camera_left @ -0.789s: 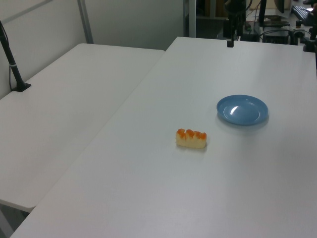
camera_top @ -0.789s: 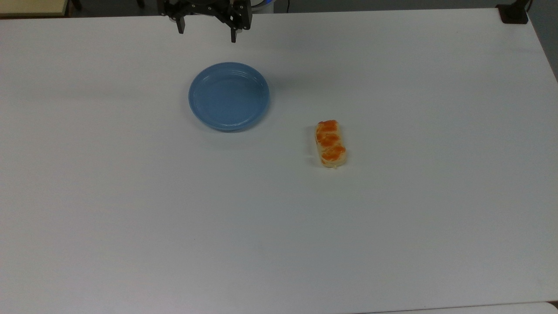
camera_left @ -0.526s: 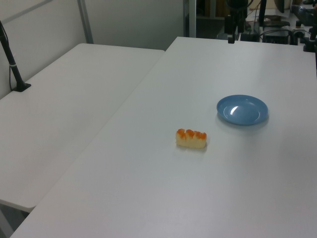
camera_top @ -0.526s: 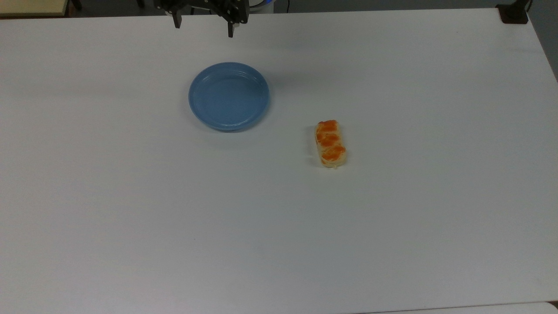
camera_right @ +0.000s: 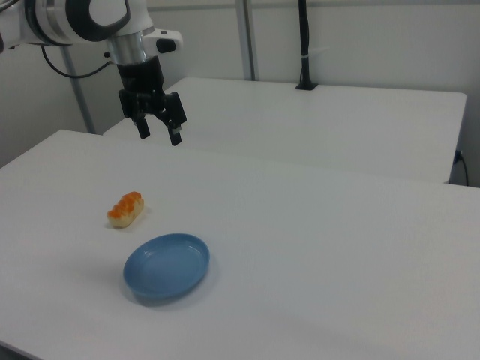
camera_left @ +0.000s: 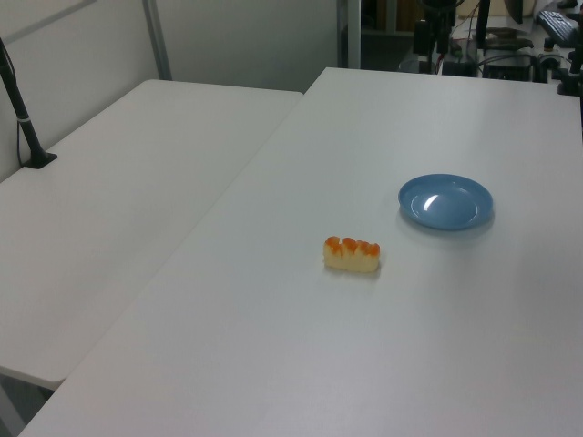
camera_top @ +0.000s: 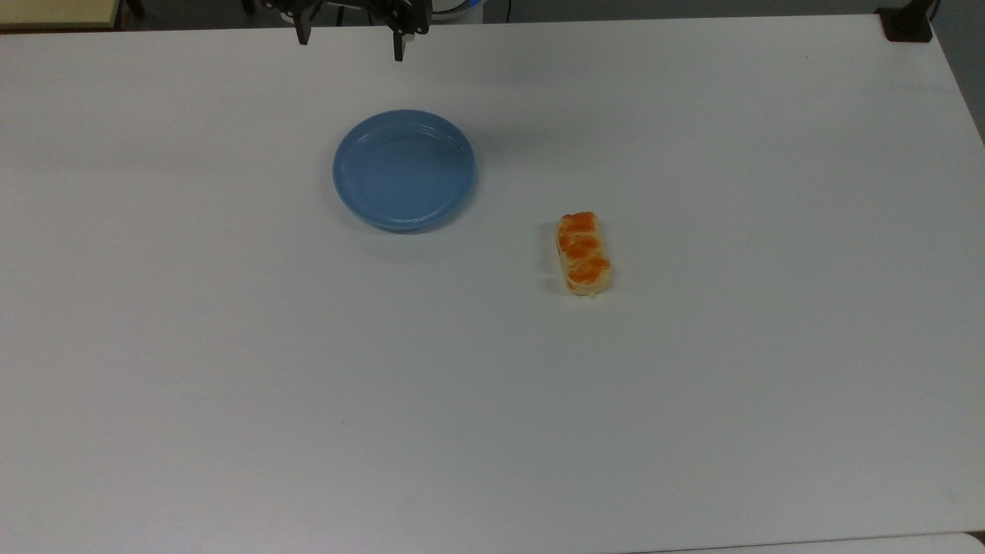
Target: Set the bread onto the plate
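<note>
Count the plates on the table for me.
1. The blue plate lies bare on the white table, apart from the bread, which sits toward the top view's lower right.

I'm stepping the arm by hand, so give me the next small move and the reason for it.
Probably swing the gripper across toward the bread and hold above it. The gripper is open and empty, high over the table's far edge in the top view, beyond the plate. The bread lies untouched on the table, apart from the empty plate.
</note>
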Motion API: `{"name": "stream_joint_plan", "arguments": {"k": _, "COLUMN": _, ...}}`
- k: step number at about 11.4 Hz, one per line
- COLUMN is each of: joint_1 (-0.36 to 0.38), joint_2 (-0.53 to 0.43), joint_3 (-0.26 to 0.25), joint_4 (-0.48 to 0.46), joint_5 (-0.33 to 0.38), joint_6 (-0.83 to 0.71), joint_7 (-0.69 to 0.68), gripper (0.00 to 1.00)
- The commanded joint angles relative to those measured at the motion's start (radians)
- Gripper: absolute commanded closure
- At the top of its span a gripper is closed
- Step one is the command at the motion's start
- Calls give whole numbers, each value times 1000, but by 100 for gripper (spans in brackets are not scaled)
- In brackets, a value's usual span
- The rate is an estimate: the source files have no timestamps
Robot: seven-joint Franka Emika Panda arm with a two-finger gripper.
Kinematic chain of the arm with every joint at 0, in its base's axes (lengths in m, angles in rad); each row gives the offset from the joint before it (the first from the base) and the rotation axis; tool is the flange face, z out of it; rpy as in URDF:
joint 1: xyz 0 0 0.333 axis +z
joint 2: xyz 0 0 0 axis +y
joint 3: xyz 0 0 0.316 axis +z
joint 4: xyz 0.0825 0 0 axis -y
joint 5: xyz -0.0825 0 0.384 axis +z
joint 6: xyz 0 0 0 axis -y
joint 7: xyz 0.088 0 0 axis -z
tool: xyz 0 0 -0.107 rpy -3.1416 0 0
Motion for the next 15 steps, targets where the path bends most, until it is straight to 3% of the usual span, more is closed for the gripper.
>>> {"name": "stream_joint_plan", "arguments": {"k": 1, "joint_1": 5, "joint_2": -22, "joint_3": -6, "joint_4": -27, "joint_5": 2, "joint_6": 29, "joint_7": -16, "gripper": 0}}
{"name": "stream_joint_plan", "arguments": {"k": 15, "joint_1": 24, "joint_2": -16, "joint_3": -21, "joint_4": -27, "joint_5": 2, "joint_6": 29, "joint_7": -20, "gripper": 0}}
